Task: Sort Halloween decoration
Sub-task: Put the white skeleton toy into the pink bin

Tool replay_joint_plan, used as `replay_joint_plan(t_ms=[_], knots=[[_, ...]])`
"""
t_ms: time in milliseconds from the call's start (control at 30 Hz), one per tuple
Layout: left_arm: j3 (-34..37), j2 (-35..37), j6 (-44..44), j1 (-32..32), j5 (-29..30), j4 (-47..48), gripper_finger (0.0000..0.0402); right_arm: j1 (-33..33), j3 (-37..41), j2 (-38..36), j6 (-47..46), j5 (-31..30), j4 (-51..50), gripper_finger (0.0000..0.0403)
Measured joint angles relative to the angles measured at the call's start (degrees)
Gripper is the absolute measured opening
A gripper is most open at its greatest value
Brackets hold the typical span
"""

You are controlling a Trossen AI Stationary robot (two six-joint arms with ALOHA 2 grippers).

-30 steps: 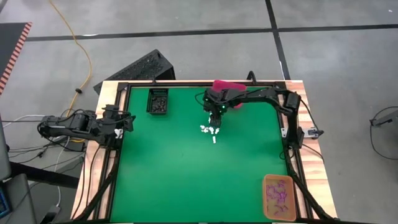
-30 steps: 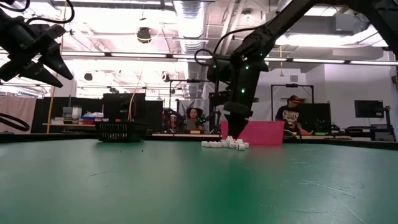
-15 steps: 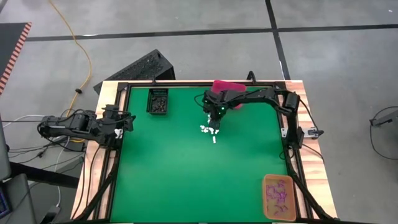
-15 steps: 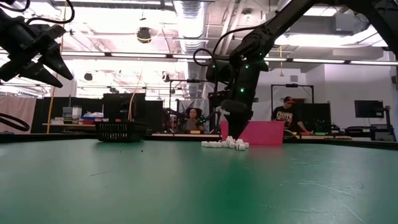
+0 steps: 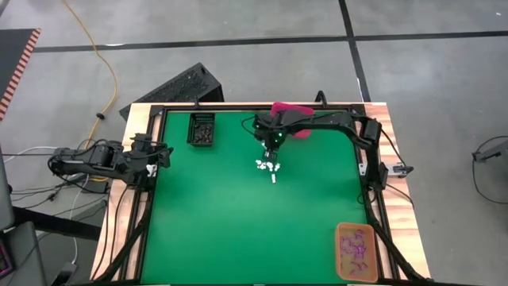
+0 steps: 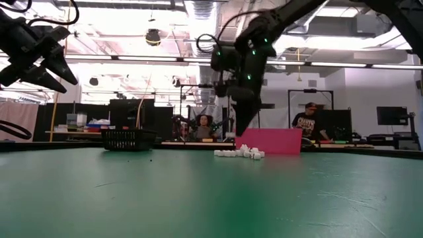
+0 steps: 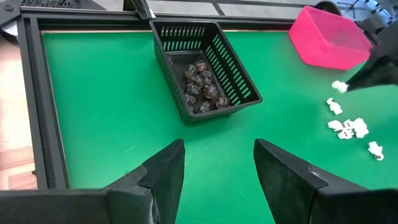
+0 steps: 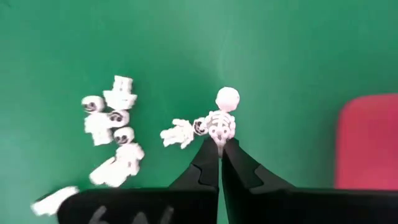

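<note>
Skeleton (image 8: 220,119) pinched at its lower end between the right gripper (image 8: 219,155) fingertips, lifted clear of the green surface (image 5: 238,222). You have the fingers closed on it, tips nearly meeting. Its long axis runs straight out from the fingertips, skull at the far end, so the body hangs in line with the gripper. One arm sticks out sideways; a second small white piece (image 8: 176,134) sits just beside it, and I cannot tell if it is touching or also lifted.

White pile (image 5: 270,168) lies on the surface just below the gripper in the high view, a loose cluster near the middle. Pink bin (image 5: 290,111) stands at the far edge, close behind the right arm. My read: whites go there, and the grip by the tail end leaves the skull free to drop in first. Travel from here should be short.

Black basket (image 7: 205,68) at the far left corner holds dark trinkets (image 7: 200,87). Orange bin (image 5: 355,250) at the near right corner holds purple ones (image 5: 355,248). Those two colours look sorted; whites remain.

Left gripper (image 7: 217,168) waits off the surface's left edge, raised, fingers spread and empty, facing the basket.

Watch the thin hold: a small piece caught by one end may twist or slip on the way over.
</note>
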State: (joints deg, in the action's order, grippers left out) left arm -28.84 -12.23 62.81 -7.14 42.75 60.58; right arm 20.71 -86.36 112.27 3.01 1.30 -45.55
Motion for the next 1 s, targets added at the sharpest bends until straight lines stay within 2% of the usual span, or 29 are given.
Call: replay_joint_plan(t_ms=[500,667,900,1000], knots=[[0.0,0.0,0.7,0.0,-0.5,0.0,0.0183,8.3,-20.7,-0.2,-0.7,-0.2,-20.1,0.0023],[0.0,0.0,1.3,0.0,-0.5,0.0,0.0183,13.3,-21.3,-0.3,-8.8,-3.1,-27.9,0.0023],[0.0,0.0,0.9,0.0,-0.2,0.0,0.0183,17.2,-21.3,-0.3,-9.0,-3.2,-28.2,0.0024],[0.0,0.0,0.9,0.0,-0.2,0.0,0.0183,17.6,-21.3,-0.3,-9.0,-3.2,-27.5,0.0048]])
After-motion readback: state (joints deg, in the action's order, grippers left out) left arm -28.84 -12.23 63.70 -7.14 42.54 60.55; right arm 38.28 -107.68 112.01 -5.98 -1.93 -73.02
